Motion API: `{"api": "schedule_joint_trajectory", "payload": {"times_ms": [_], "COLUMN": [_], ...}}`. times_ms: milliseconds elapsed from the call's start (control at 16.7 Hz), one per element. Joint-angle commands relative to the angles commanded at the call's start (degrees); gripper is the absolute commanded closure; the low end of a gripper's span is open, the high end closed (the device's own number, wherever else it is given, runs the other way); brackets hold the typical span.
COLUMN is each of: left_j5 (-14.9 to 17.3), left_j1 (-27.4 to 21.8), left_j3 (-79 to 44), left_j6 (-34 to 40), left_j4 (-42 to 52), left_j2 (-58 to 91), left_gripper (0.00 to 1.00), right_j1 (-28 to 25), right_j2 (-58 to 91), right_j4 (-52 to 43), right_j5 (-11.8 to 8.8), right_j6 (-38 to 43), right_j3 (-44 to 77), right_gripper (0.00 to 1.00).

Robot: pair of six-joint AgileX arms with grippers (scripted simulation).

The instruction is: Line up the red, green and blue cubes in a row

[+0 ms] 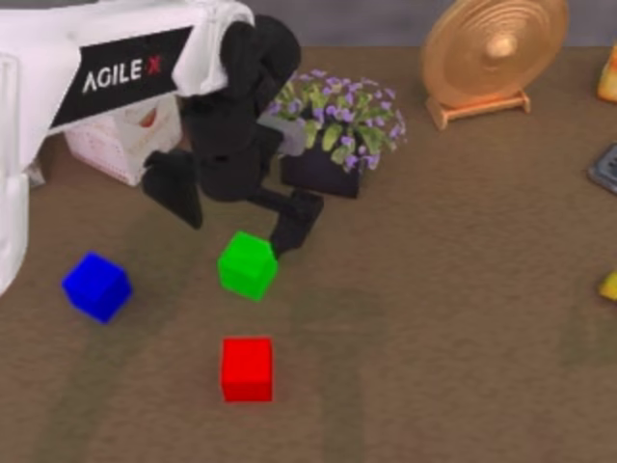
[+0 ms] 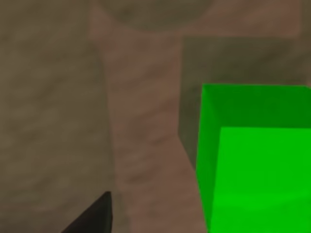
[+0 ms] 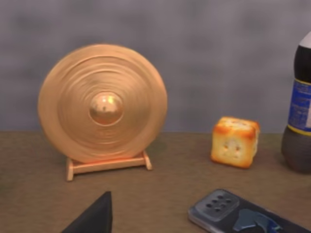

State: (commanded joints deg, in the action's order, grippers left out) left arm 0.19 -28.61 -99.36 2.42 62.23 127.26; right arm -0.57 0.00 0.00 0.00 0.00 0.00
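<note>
On the table (image 1: 463, 318), the left gripper (image 1: 246, 217) hangs with jaws wide just above the green cube (image 1: 248, 263), blue cube (image 1: 96, 285) to its left, red cube (image 1: 247, 367) nearer; right arm unseen.

The top view looks down at a slant on the brown table (image 1: 463, 318), the left wrist view sits close over the bright green matte cube (image 2: 257, 160), seen in both, and the right wrist view faces level toward the round copper gong on its wooden stand (image 3: 103, 109) at the top view's upper right.

open table (image 1: 443, 318) right of the red cube (image 1: 247, 367); flower pot (image 1: 333, 135) crowds behind the green cube (image 1: 248, 264).
</note>
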Motion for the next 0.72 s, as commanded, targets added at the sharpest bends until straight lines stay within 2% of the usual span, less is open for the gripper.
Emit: {"api": "schedule_joint_trajectory", "payload": {"times_ms": [300, 600, 720], "left_j5": [0.0, 0.0, 0.0], "left_j1": [0.0, -0.1, -0.1], "left_j3": [6.2, 6.8, 6.8], "left_j6": [0.0, 0.0, 0.0], "left_j4": [-10.2, -11.0, -11.0], "left_j2": [3.7, 4.1, 4.1], "left_gripper": [0.0, 0.0, 0.15], "right_j1": [0.0, 0.0, 0.0], "right_j2": [0.0, 0.0, 0.0], "right_j4": [0.0, 0.0, 0.0], "right_j5": [0.0, 0.0, 0.0], "right_j6": [0.0, 0.0, 0.0], "right_j3": [0.0, 0.0, 0.0], "right_gripper": [0.0, 0.0, 0.0]}}
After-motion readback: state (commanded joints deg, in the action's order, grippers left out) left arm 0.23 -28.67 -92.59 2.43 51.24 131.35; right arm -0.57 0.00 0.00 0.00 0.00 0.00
